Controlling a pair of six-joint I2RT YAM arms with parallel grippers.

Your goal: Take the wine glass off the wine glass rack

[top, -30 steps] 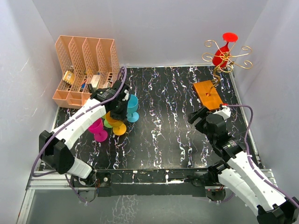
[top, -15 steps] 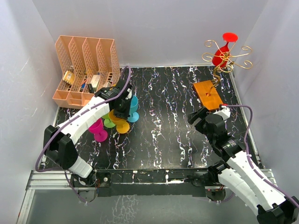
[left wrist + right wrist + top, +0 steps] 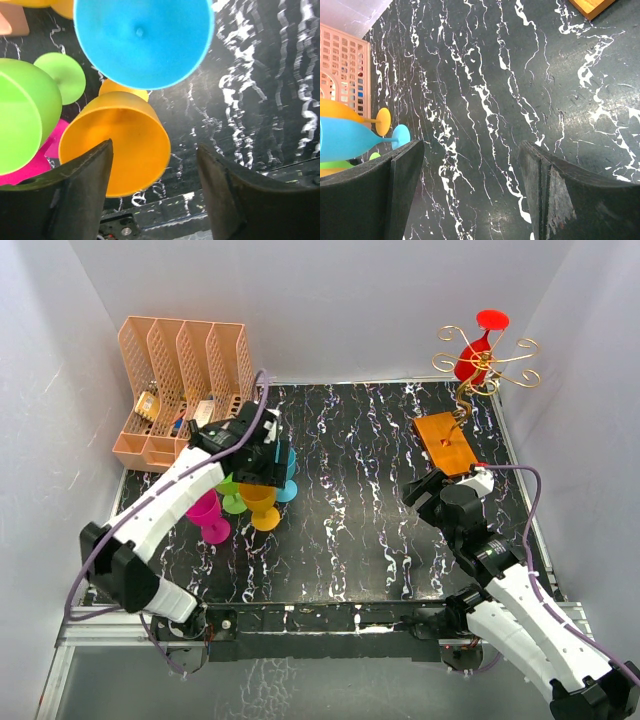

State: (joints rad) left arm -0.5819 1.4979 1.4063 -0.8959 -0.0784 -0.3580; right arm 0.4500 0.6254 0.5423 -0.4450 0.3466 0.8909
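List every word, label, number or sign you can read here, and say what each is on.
None can be read.
The small items in the peach file organizer may carry labels, but they are too small and blurred to read.
The blue glass, orange glass and wine glass rack show no print.

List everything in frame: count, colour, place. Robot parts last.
wine glass rack: 1, gold wire on orange-brown base, back right
red wine glass: 1, red, hanging upside down on the rack
wine glasses on the table: at least 4, clustered left: blue glass, orange glass, green glass, pink glass
file organizer: 1, peach, back left, small items inside
table: 1, black with white veining
left gripper: 1, black, open above the orange glass
right gripper: 1, black, open over bare table
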